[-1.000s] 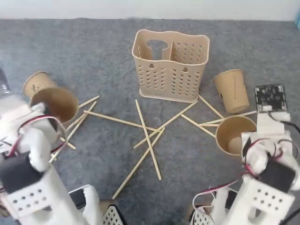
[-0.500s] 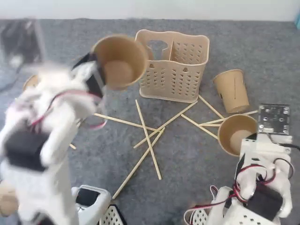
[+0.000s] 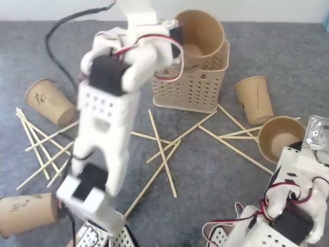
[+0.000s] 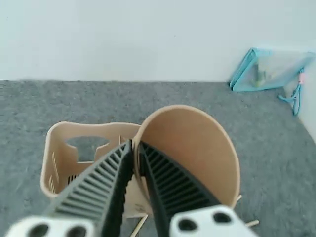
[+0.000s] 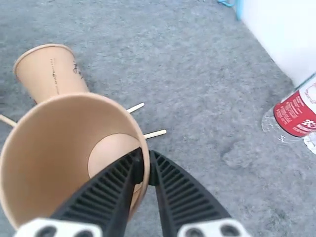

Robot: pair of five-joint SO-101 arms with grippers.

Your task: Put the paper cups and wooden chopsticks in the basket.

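Your left claw [image 4: 134, 148] is clenched on the rim of a paper cup [image 3: 199, 35], with one finger inside and one outside. The arm is stretched out long. It holds this cup tipped on its side above the basket [image 3: 191, 82], over the right half. You cannot tell if the cup touches the basket's rim. The basket stands upright near the middle of the far edge of the grey surface [image 3: 288, 51]. It has two parts with a wall between them.

Your right claw [image 5: 144, 163] pinches the rim of a second cup [image 3: 279, 139] the same way. That cup is tipped with its open mouth up, close to the right edge of the surface. You cannot tell if its bottom rests on the surface.

A third cup [image 3: 253, 99] lies on its side just right of the basket. A fourth cup [image 3: 49, 101] lies on its side near the left edge. A fifth cup [image 3: 25, 213] lies on its side at the near left corner.

Some wooden chopsticks [image 3: 163, 149] lie crossed over each other in front of the basket. A bunch of chopsticks [image 3: 38, 146] lies near the left edge, just beside the fourth cup. A few chopsticks [image 3: 236, 133] lie between the basket and the second cup.

A bottle [image 5: 296, 116] with a red label rests on the grey surface by a white wall. A blue pouch [image 4: 269, 69] leans on the wall behind the surface.
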